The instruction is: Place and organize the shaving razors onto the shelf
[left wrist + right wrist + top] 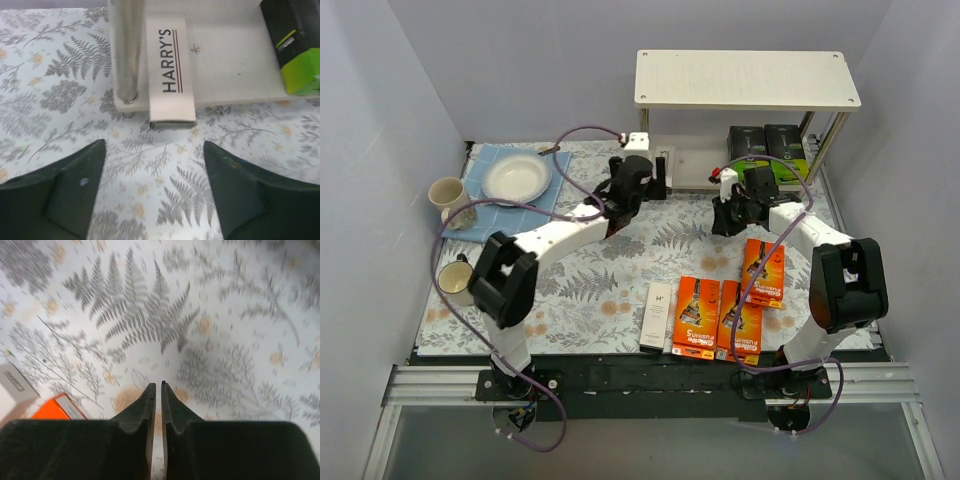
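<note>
Along the near edge of the worktop, right of centre, lay a slim white Harry's box (pixel 658 315) and, touching or just beside it, two orange boxes (pixel 696 317) side by side, with a third orange box (pixel 763 272) a little farther in toward the right edge. These looked like light, stiff cardboard cartons lying flat. Their glossy faces would probably be slippery, so the better hold seemed to be across the two long edges near mid-length, where the card is least likely to buckle or swing. The packed pair might need nudging apart before a finger could get between them.

Farther in, the right gripper (pixel 161 385) hung over bare fern-print cloth with its jaws pressed together and nothing between them.

Beyond it, toward the far edge, the left gripper (pixel 154 147) was spread wide and empty, just short of the shelf (pixel 745 80). On the lower board (pixel 235 60) a second Harry's box (pixel 170 70) lay flat against a metal leg (pixel 125 50), its near end overhanging the board's lip. That overhang was its easiest handle. Black and lime boxes (pixel 770 148) sat on the same board toward the far-right corner.
</note>
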Tool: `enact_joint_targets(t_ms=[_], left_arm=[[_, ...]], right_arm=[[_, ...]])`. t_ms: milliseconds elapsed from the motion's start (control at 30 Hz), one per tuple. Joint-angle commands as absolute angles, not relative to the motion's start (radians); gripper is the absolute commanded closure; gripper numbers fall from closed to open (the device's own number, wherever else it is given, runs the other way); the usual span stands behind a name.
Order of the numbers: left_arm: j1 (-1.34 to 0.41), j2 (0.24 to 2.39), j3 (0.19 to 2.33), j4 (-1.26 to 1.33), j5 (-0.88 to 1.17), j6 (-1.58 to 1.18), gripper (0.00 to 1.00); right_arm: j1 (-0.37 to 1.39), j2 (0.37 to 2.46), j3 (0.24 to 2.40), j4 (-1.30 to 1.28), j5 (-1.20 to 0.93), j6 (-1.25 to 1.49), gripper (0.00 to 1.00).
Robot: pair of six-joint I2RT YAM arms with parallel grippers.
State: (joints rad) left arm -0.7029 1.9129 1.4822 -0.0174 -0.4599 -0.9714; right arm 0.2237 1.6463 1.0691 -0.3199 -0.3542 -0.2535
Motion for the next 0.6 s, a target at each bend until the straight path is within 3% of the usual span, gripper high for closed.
enact_joint_targets(t_ms=[0, 67, 133, 167, 200, 367, 567], left_arm=[[-0.643, 1.639, 1.275, -0.077, -0.358, -1.023, 0.53], [-0.592, 1.589, 1.185, -0.129, -0.301, -1.051, 1.00], [-0.539, 1.565, 1.125, -0.143, -0.203, -1.069, 1.00], [-0.525, 1.545, 1.070, -0.131, -0.151, -1.063, 1.00], [-0.508, 1.540, 1.048, -0.130, -0.109, -1.057, 1.00], [-0.505, 1.549, 0.976, -0.026, 0.161, -1.060, 1.00], [-0.506, 1.621, 0.968, 0.141, 0.247, -1.106, 1.00]], right_arm=[[0.222, 1.722, 1.213, -0.287, -0.511, -0.267, 0.85], [0.222, 1.761, 1.294, -0.282, -0.528, -0.264, 0.85], [0.222, 1.819, 1.350, -0.278, -0.525, -0.239, 0.88], [0.225, 1.853, 1.408, -0.269, -0.529, -0.230, 0.97], [0.227, 1.870, 1.431, -0.261, -0.525, -0.210, 0.99], [0.261, 1.969, 1.546, -0.232, -0.450, -0.184, 0.99], [0.275, 2.072, 1.637, -0.147, -0.376, -0.129, 0.99]])
